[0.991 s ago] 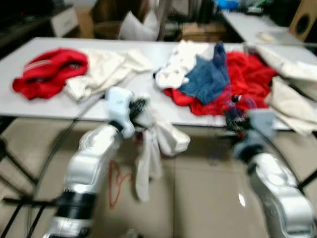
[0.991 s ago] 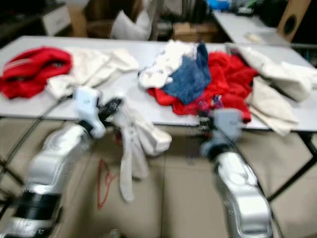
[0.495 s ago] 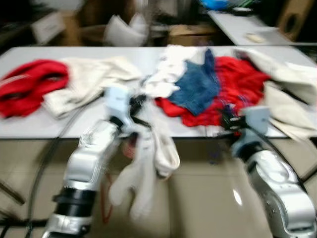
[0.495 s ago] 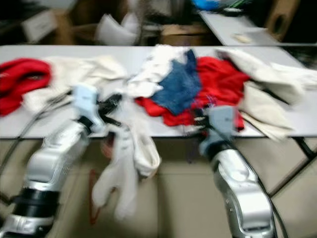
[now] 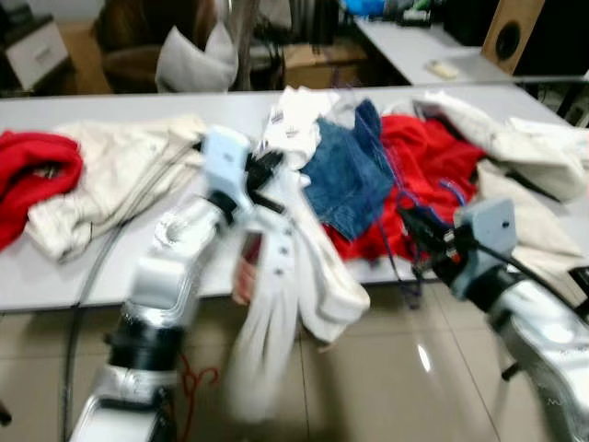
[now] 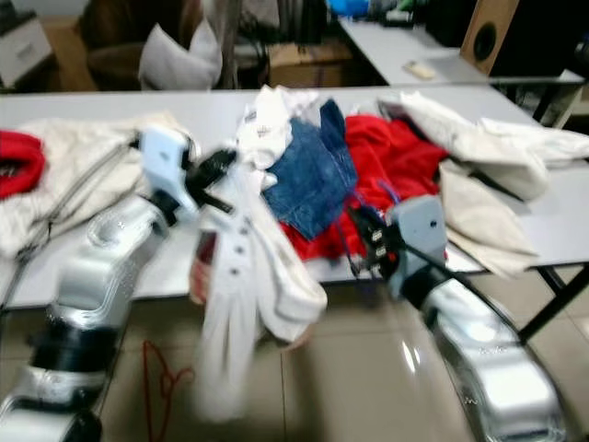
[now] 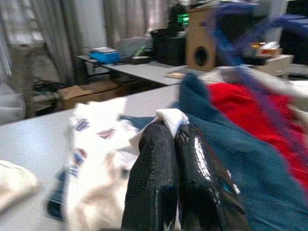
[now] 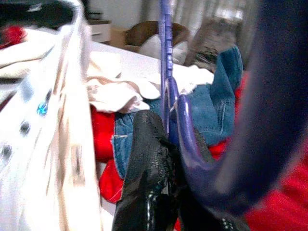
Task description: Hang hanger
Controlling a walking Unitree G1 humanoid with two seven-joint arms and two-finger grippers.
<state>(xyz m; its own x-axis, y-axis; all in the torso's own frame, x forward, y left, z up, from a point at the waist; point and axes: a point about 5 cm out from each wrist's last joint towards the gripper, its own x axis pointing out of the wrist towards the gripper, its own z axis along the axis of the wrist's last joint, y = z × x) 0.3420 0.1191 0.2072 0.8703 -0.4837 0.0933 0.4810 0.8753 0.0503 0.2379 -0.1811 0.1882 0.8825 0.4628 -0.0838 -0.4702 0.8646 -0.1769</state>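
Observation:
My left gripper [image 5: 264,179] is shut on the collar of a white buttoned garment [image 5: 281,276], which hangs blurred from the table's front edge down toward the floor. In the left wrist view its fingers [image 7: 159,159] pinch a fold of the white cloth [image 7: 171,117]. My right gripper [image 5: 416,230], at the table's front edge to the right of the garment, is shut on a thin blue hanger [image 8: 166,72]. The blue hanger's wire [image 5: 379,198] rises in front of the red and denim pile. A red hanger [image 6: 161,382] lies on the floor below my left arm.
The grey table [image 5: 55,285] carries heaped clothes: a cream pile [image 5: 120,175], a red garment [image 5: 23,170] at the left, blue denim [image 5: 354,175], red cloth [image 5: 433,157] and cream cloth [image 5: 515,157] at the right. A second table [image 5: 414,60] and a speaker [image 5: 504,32] stand behind.
The view has shifted, so the table's clothes sit further left. My left gripper has lifted the white garment and carried it rightward, nearer the right gripper. The garment swings.

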